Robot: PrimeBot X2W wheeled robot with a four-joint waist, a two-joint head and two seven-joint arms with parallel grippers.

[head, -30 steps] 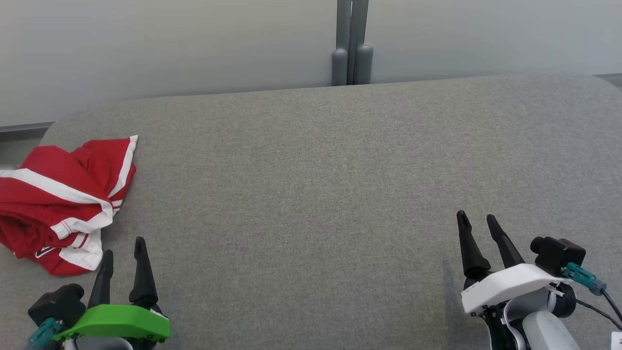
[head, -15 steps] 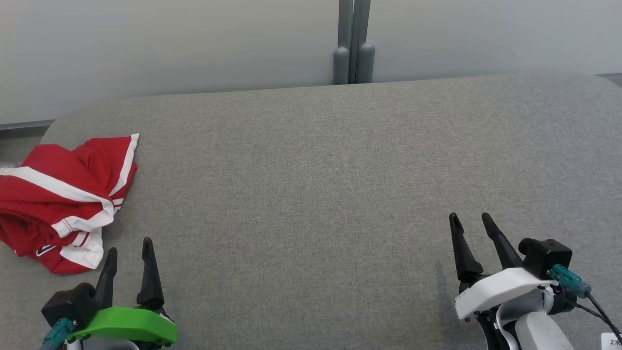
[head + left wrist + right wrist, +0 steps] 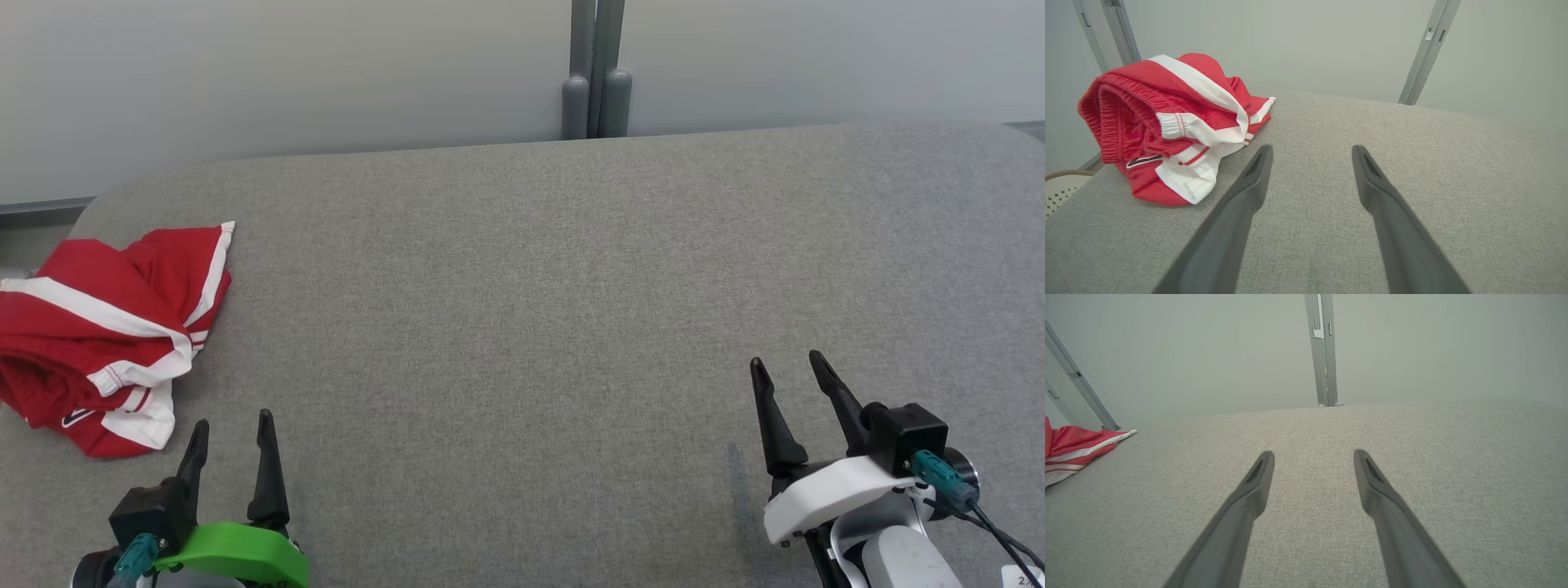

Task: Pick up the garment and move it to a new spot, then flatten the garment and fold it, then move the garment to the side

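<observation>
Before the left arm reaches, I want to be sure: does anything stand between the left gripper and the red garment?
Nothing visible does. The left gripper, jaws open, sits close to the right of the red garment, with bare grey padded surface between them.

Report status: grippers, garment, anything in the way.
Left gripper open, empty, beside garment. Right gripper open, empty, over table's right. Garment crumpled at table's left edge, untouched. Only bare table between left gripper and garment.

I've got a grey fabric-covered surface (image 3: 522, 310). Behind its far edge, twin grey posts (image 3: 604, 49) stand against a pale wall (image 3: 286, 73). Off its left edge sits a white perforated object (image 3: 1059, 188).
</observation>
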